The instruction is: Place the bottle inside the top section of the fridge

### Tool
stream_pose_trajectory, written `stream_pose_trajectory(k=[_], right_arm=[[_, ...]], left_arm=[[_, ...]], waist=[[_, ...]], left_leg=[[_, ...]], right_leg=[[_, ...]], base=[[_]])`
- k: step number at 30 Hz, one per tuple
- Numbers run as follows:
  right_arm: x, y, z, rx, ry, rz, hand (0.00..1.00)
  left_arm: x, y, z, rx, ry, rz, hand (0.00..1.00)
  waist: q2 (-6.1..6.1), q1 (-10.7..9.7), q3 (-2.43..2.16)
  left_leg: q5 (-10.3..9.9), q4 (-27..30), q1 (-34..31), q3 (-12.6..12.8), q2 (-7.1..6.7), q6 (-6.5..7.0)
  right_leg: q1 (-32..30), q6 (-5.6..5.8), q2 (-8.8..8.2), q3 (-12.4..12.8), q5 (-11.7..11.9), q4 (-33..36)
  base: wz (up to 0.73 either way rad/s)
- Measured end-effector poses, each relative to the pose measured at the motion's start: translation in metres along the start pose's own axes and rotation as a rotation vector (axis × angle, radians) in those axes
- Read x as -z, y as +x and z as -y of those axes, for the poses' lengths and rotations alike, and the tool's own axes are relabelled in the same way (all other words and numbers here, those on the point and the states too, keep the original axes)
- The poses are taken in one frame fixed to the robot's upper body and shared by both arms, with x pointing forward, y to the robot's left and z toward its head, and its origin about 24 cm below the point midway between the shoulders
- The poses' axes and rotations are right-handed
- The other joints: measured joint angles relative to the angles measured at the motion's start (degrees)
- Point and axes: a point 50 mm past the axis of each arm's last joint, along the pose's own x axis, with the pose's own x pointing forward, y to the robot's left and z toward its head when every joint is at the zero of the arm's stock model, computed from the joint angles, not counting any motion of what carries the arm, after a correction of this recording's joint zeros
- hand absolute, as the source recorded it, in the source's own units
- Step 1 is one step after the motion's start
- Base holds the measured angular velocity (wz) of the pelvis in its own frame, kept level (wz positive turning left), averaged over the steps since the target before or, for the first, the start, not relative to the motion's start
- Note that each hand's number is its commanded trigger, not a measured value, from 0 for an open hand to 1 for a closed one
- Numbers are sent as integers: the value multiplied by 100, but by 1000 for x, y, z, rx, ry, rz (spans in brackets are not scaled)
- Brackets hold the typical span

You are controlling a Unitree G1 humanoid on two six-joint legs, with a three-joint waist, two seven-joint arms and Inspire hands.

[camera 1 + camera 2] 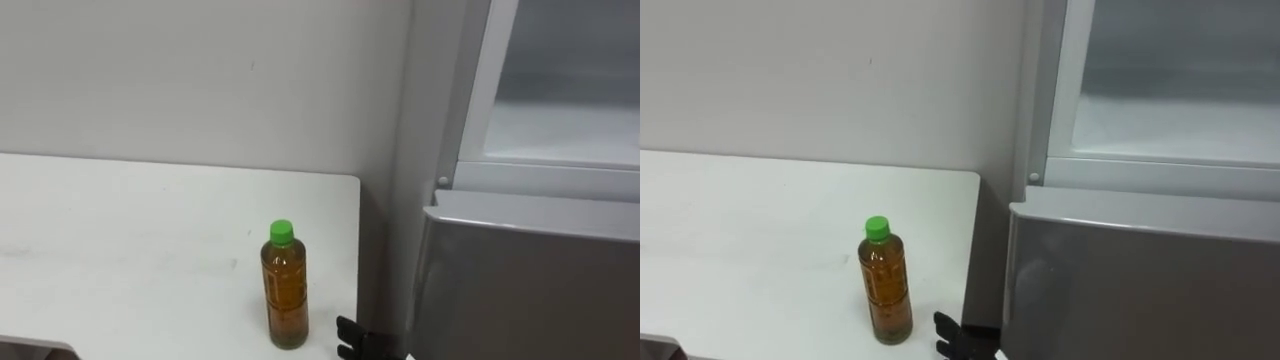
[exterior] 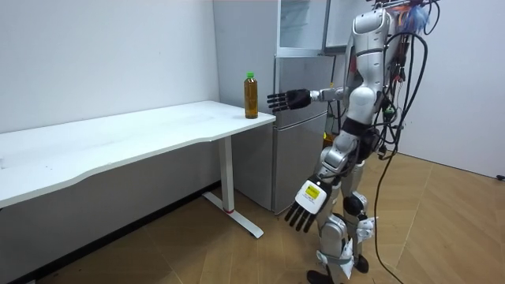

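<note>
At the robot's side in the room view, low by the thigh, the left hand hangs with its fingers straight and slack, holding nothing, well apart from the work. The right hand is the one in play. It is held out at about the height of the surface, fingers spread and empty, and its dark fingertips show at the bottom of the eye views, off the end of the surface.

Just beyond those fingertips and to the robot's left stands the bottle. It is upright with its green cap on top and amber liquid inside, so its long axis runs straight up. It sits on the white surface close to the end nearest the fridge, near the hand but not touching it. My judgement is that the grasp calls for a short reach leftward and forward, with the fingers closing round the bottle's middle from the side.

Farther off and to the robot's right rises the grey fridge. Its upper compartment shows a pale inside within a white frame, so it looks open. The carry would therefore go up and to the right.
</note>
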Motion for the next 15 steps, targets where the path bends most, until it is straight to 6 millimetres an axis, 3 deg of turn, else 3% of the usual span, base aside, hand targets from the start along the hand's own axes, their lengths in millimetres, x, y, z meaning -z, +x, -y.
stream_pose_trajectory(k=[7,15], right_arm=[[-28,3,-5,-14,-17,111,0],[-46,3,-8,-10,-19,183,0]], left_arm=[[2,0,2,13,103,-25,0],[10,-1,4,24,163,-80,0]], waist=[[19,92,9],[-5,105,-12]], left_leg=[[-2,3,-37,10,13,-2],[-2,7,-34,30,12,-2]], right_leg=[[-9,-2,8,-9,1,2],[-11,-3,3,-7,2,4]], base=[[0],[0]])
